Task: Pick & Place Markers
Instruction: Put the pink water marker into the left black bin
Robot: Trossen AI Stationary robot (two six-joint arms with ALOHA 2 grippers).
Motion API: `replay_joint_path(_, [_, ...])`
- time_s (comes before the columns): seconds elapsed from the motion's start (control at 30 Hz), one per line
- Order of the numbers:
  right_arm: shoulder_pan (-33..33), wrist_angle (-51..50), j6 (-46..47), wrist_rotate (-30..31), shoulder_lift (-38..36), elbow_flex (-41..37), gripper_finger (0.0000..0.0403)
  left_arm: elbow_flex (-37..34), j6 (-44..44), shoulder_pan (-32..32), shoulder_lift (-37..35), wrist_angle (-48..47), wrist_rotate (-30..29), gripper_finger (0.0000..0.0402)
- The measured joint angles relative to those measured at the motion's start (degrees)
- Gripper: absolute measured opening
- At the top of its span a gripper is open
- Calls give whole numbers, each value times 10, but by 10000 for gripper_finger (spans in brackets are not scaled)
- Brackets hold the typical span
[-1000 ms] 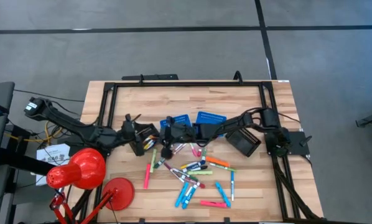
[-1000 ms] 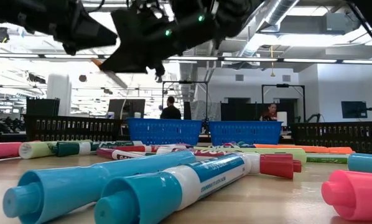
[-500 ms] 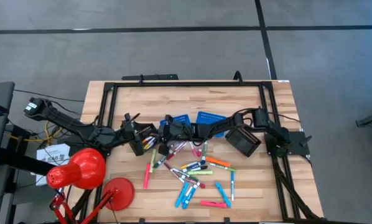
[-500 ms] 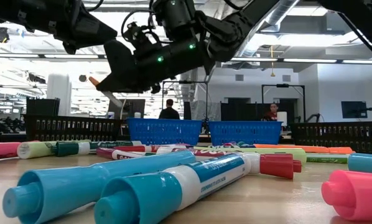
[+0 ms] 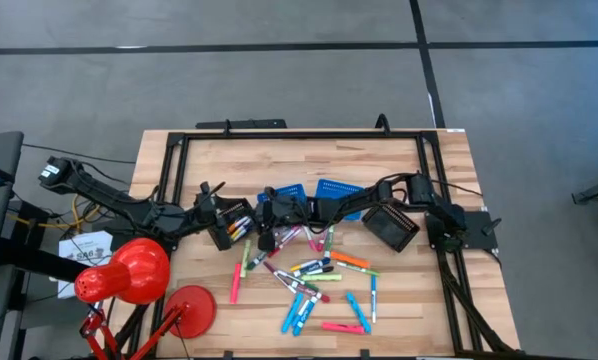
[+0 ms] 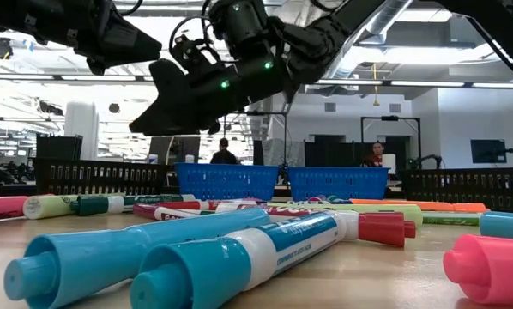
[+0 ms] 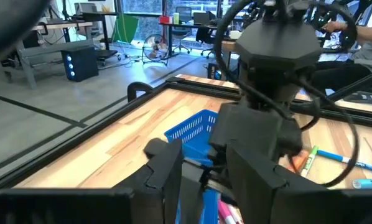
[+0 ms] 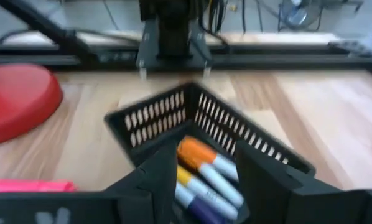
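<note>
Even, bright overhead light falls on the pale wooden slatted table point(image 5: 309, 160), leaving only faint shadows. At table height, the ceiling strip lights point(image 6: 428, 83) glare and silhouette the arms against them. The black perforated plastic basket point(image 8: 198, 127) looks smeared with blur.

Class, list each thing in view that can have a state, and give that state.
right gripper: open, empty, above the black basket
black basket: upright, holding several markers
orange marker: capped, lying in the black basket
left gripper: beside the black basket
loose markers: capped, lying scattered on the table
blue baskets: upright, side by side
</note>
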Motion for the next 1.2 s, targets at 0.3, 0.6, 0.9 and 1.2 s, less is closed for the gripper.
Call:
replay_joint_path(0.3, [33, -335, 7, 0, -168, 1, 150, -11, -30, 0, 21, -2, 95, 122])
replay_joint_path(0.6, [87, -691, 133, 35, -364, 1, 127, 4, -37, 2, 182, 143, 180, 122])
replay_joint_path(0.9, [171, -744, 244, 100, -502, -165, 122, 124, 27, 57, 364, 139, 251, 122])
replay_joint_path(1.2, [230, -586, 365, 224, -642, -417, 118, 153, -10, 135, 443, 130, 371, 122])
